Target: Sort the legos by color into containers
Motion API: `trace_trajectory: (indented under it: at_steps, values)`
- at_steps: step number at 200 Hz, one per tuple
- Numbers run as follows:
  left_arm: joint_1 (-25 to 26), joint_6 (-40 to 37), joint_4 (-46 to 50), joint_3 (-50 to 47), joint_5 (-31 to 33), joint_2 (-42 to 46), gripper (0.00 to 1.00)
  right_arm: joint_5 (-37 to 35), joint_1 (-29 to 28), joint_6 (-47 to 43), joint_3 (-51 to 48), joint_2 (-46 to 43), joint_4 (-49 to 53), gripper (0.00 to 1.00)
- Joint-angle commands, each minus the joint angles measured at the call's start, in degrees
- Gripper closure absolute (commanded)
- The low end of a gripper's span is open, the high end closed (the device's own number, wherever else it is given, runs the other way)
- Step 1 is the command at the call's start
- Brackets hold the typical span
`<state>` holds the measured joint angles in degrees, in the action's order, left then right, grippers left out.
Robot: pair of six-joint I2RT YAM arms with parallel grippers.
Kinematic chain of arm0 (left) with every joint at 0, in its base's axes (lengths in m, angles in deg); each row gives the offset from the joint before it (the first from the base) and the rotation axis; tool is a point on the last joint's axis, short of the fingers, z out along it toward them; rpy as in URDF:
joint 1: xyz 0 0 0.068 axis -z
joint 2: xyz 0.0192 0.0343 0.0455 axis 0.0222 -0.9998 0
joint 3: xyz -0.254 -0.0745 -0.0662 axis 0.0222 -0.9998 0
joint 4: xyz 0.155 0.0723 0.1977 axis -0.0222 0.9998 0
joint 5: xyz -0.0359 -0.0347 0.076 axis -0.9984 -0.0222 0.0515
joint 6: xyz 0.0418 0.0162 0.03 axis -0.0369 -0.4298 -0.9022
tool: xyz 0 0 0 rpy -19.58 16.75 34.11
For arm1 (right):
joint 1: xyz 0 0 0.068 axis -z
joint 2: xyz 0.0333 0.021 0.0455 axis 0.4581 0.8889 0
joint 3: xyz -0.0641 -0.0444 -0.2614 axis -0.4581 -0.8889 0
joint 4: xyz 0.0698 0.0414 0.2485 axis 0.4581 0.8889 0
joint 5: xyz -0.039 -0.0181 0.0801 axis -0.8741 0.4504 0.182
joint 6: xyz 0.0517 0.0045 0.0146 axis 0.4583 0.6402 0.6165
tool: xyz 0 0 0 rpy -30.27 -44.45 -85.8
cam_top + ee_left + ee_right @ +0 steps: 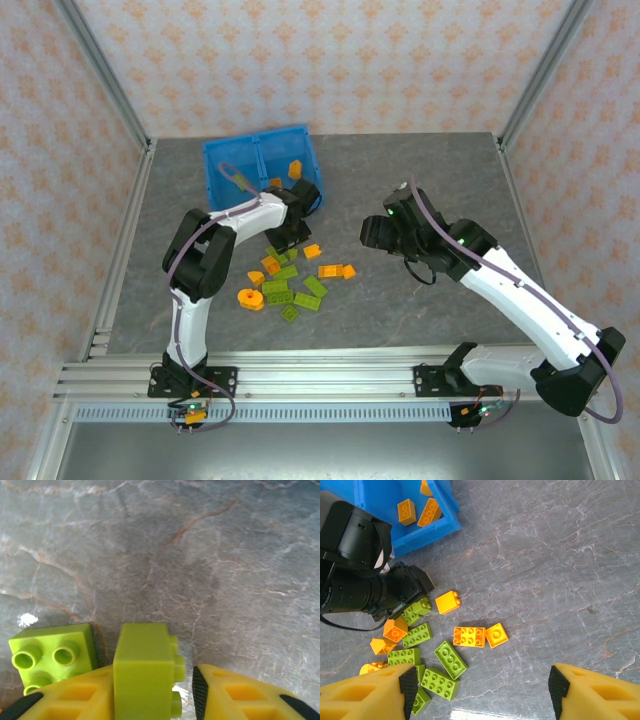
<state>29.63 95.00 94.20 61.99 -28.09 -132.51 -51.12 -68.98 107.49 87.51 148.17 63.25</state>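
Observation:
Orange and lime green legos (295, 275) lie scattered on the grey table in front of the blue bin (255, 142), whose right compartment holds a few orange bricks (406, 511). My left gripper (152, 680) is down at the far edge of the pile (290, 238), its fingers closing around a lime green lego (142, 665) turned on its side, studs toward the right pad. Another green brick (52, 655) lies just to its left. My right gripper (482, 690) hovers open over the table to the right of the pile (375, 232), holding nothing.
A round orange piece (250, 298) sits at the pile's near left. In the right wrist view the left arm's black wrist (355, 580) covers the pile's far left, just below the bin's corner (427, 532). Bare table stretches right of the orange bricks (469, 636).

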Motion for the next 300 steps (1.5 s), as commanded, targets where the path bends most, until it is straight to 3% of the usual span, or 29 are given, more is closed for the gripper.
trace_trajectory:
  at_steps: [1,19,54,87,121,145,174,219,262,300]
  values:
    - [-0.1,-1.1,2.4,0.0,0.8,-0.6,0.72,-2.0,-0.3,0.2,2.2,0.2,1.7,0.29]
    - [-0.1,-2.4,3.8,2.3,1.5,1.1,0.77,0.7,-0.4,0.5,2.9,0.0,1.7,0.26]
    - [-0.5,-5.9,7.2,9.3,5.1,7.4,0.77,13.5,-1.2,0.5,0.6,-0.9,-1.4,0.25]
    - [-3.2,-10.9,9.4,15.5,13.9,13.5,0.77,10.9,-2.2,2.0,0.7,-0.2,-2.7,0.24]
    - [-10.4,-17.1,9.1,18.7,21.7,13.8,0.77,9.6,-2.8,3.1,1.2,1.1,-3.7,0.24]
    - [-15.6,-18.3,8.3,20.1,20.1,10.4,0.77,9.0,-2.8,2.6,2.3,2.7,-3.5,0.25]
    - [-17.8,-19.6,9.9,24.5,20.4,2.0,0.76,8.6,-2.8,0.9,5.6,5.3,-2.3,0.24]
    - [-20.9,-16.5,11.2,29.2,15.8,-5.8,0.71,9.4,-2.9,0.0,8.8,7.9,-0.7,0.24]
    - [-21.4,-17.1,11.6,32.7,14.1,-5.2,0.52,8.1,-3.0,0.6,9.2,8.0,-1.4,0.24]
    - [-21.4,-16.8,12.1,32.5,10.1,1.6,0.51,7.9,-3.0,1.3,10.4,11.0,-1.6,0.24]
